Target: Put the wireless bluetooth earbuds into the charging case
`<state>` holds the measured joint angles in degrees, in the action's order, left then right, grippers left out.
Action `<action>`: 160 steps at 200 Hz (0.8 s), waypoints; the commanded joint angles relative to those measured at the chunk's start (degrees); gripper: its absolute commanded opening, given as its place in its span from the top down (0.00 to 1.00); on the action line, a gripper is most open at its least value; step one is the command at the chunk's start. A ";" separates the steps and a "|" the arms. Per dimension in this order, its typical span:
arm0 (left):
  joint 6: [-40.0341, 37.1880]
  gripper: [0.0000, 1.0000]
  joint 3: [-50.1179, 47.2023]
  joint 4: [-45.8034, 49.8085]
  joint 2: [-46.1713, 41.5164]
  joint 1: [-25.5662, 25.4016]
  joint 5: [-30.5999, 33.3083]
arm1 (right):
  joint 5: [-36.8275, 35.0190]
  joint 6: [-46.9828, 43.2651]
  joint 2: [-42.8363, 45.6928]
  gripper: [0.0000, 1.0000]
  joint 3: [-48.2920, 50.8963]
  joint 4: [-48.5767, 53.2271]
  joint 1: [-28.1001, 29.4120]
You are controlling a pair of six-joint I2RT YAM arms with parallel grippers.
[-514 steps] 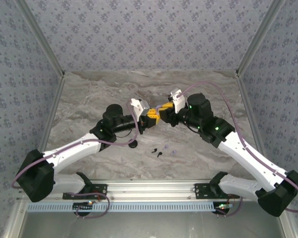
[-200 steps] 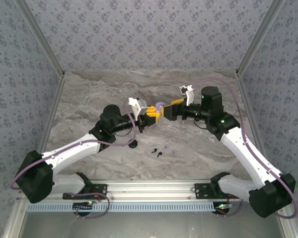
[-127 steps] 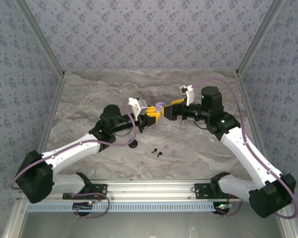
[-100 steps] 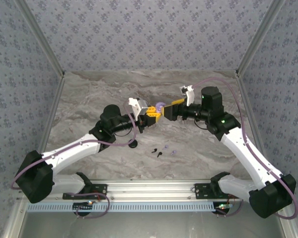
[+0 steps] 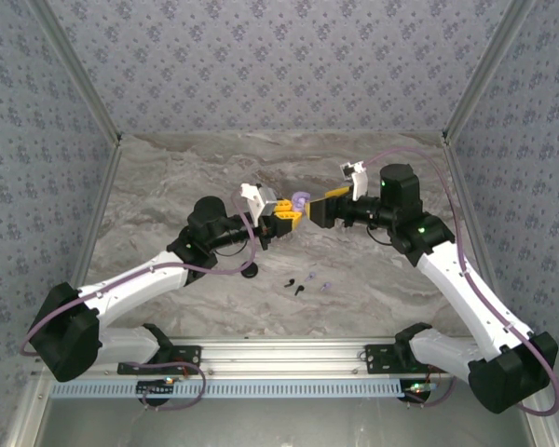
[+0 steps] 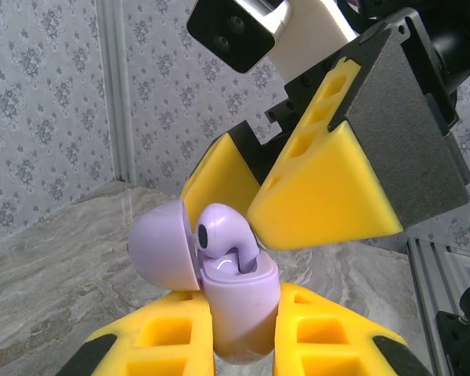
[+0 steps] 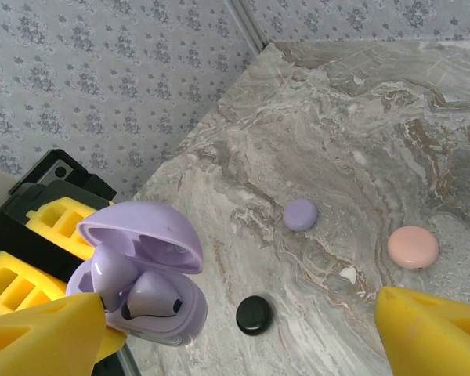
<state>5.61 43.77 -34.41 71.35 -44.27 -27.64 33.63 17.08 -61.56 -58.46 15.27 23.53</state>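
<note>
Left pincer (image 5: pixel 287 215): closed on the lower half of the lilac case (image 5: pixel 300 200), which it holds above the middle of the surface (image 5: pixel 186 177). In the left wrist view the case (image 6: pixel 239 301) stands upright at bottom centre between the two yellow fingers (image 6: pixel 153 341), with its lid (image 6: pixel 160 251) swung open to the left. One lilac bud (image 6: pixel 223 239) stands up out of the case body.

Right pincer (image 5: pixel 317 207): jaws wide apart, holding nothing. It sits just right of the case in the top view, tips pointing left toward it. In the left wrist view its yellow fingers (image 6: pixel 321 180) stand above and behind the open case, one tip very close to the bud. Whether they touch cannot be told.

Right wrist view: the open case (image 7: pixel 153 309) is at lower left and two lilac buds (image 7: pixel 153 298) lie side by side in it, under the raised lid.

Loose buds (image 5: pixel 302 288): a small cluster on the surface at lower centre of the top view, well apart from both pincers.

Round items: lilac (image 7: pixel 301 214), pink (image 7: pixel 413 246) and black (image 7: pixel 254 314) lie apart on the surface at centre and right of the right wrist view. Whether they are buds cannot be told.
</note>
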 commanded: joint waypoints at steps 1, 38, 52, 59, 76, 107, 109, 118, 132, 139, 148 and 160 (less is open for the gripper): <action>-0.34 1.00 0.51 -2.69 -1.76 -0.26 -0.05 | 0.33 0.01 1.02 0.08 -1.60 -0.30 -0.33; -0.27 1.00 0.42 -2.76 -1.74 -0.29 -0.08 | 1.79 1.56 0.02 0.06 -2.07 -3.58 0.25; -0.25 1.00 0.36 -2.78 -1.74 -0.24 0.04 | 1.97 1.60 -0.85 0.06 -2.53 -3.94 0.58; -0.24 1.00 0.34 -2.73 -1.75 -0.29 0.03 | 2.05 1.72 -1.22 0.06 -2.63 -4.11 0.74; -0.21 1.00 0.12 -2.77 -1.84 -0.26 0.04 | 1.65 1.69 -2.01 0.06 -2.83 -4.31 1.15; -0.16 1.00 -0.19 -2.86 -2.25 -0.23 0.32 | -0.67 1.27 -2.25 0.08 -3.03 -2.89 1.23; -0.18 1.00 -0.25 -2.88 -2.26 -0.28 0.31 | -0.82 1.19 -2.25 0.08 -3.06 -2.64 1.18; -0.30 1.00 -0.26 -2.85 -2.42 -0.24 0.39 | -1.36 0.87 -2.20 0.09 -3.19 -1.73 1.25; -0.50 1.00 -0.52 -2.79 -2.66 -0.25 0.65 | -1.86 0.35 -1.99 0.10 -3.22 -0.87 1.17; -0.50 1.00 -0.61 -2.79 -2.78 -0.24 0.74 | -2.09 0.25 -1.75 0.11 -3.15 -0.47 1.17; -0.59 1.00 -0.61 -2.84 -2.88 -0.26 0.83 | -2.15 0.18 -1.56 0.11 -3.05 -0.11 0.97; -0.58 1.00 -0.84 -2.79 -2.99 -0.28 1.02 | -2.25 0.01 -1.07 0.11 -2.97 0.28 0.86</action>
<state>5.61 43.62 -34.50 70.85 -44.27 -27.03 33.63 18.17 -63.75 -59.72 12.56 24.69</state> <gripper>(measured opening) 0.155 0.887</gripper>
